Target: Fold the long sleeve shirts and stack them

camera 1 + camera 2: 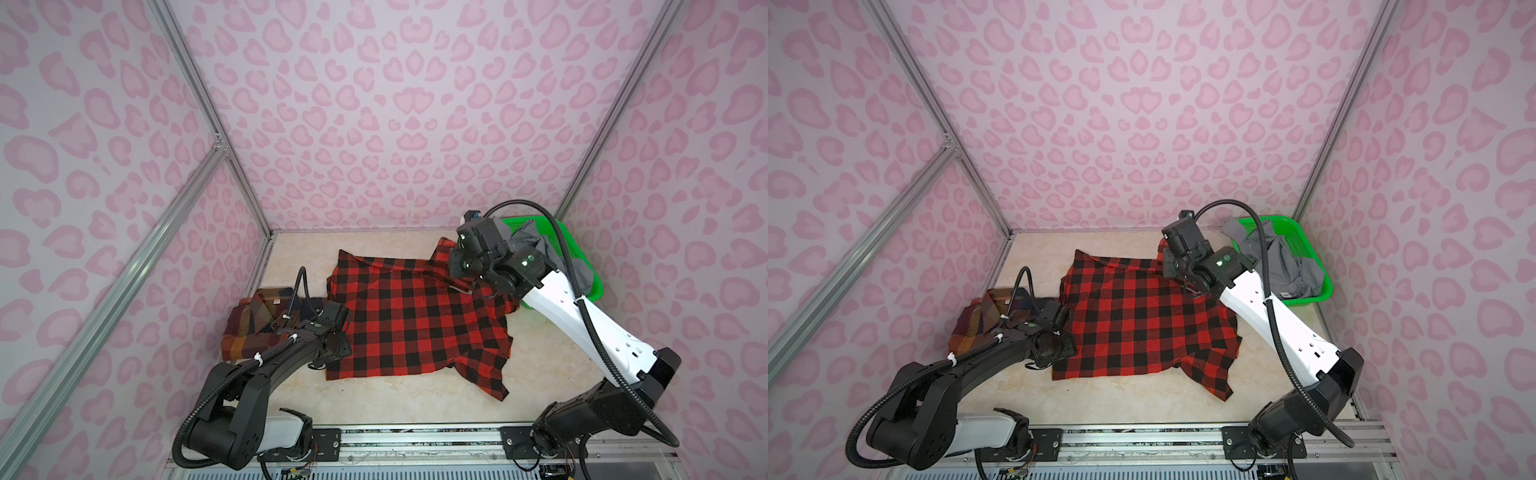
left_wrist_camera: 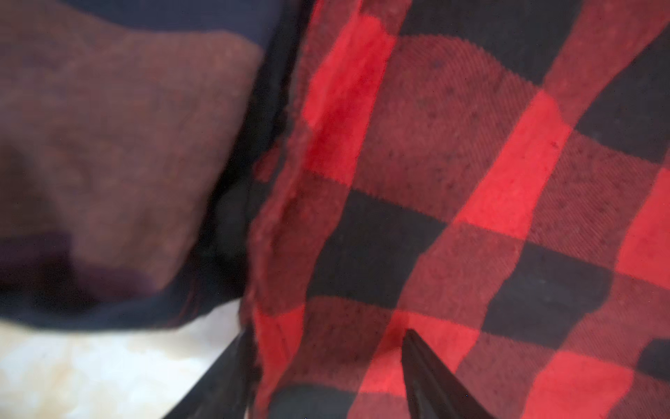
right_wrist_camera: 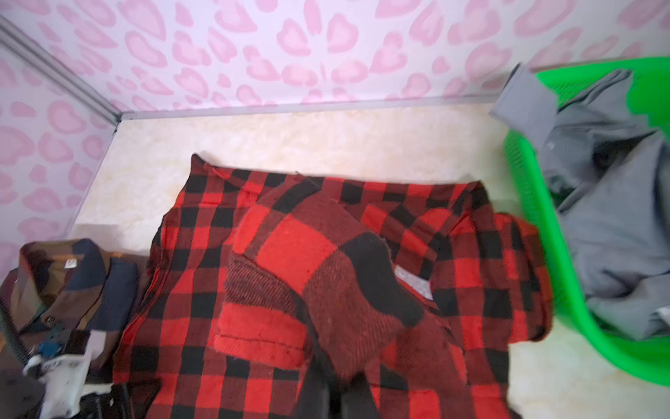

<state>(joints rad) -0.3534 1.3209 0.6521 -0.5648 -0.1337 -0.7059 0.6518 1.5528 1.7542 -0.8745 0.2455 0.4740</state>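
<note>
**Pinching up the collar end of the flannel for a fold**

Finds the red-and-black flannel (image 1: 415,316) spread over the middle of the table (image 1: 415,399) in both top views, mostly flat, with a loose flap trailing toward the lower right of the frame and the collar end toward the upper right. Finds the right gripper (image 1: 473,286) there, pressed together on a raised fold of that cloth, just beside the grey label (image 3: 413,283). Shows, in the right wrist view, the pinched flap humped up toward the lens. Probably lifts this end so as to carry it over the body of the shirt.

Meets the left gripper (image 2: 326,333) at the flannel's left edge, low on the cloth, fingers (image 2: 427,373) spread with the hem between them and nothing clamped. Seems placed to pin or take that side during a pull on the opposite end.

Leaves the brown-orange-navy plaid shirt (image 1: 245,328) at centre left, touching the flannel's edge and already folded into a compact block, likely the base of the stack. Keeps the grey shirt (image 1: 1291,266) crumpled in the green basket (image 1: 1312,300) at the upper right, with one cuff past the rim, not yet folded.

Reads the flannel as thick, fuzzy twill in large red and black squares, wrinkled along the lower hem. Looks likely to grip itself well and to hold a crease poorly.
</note>
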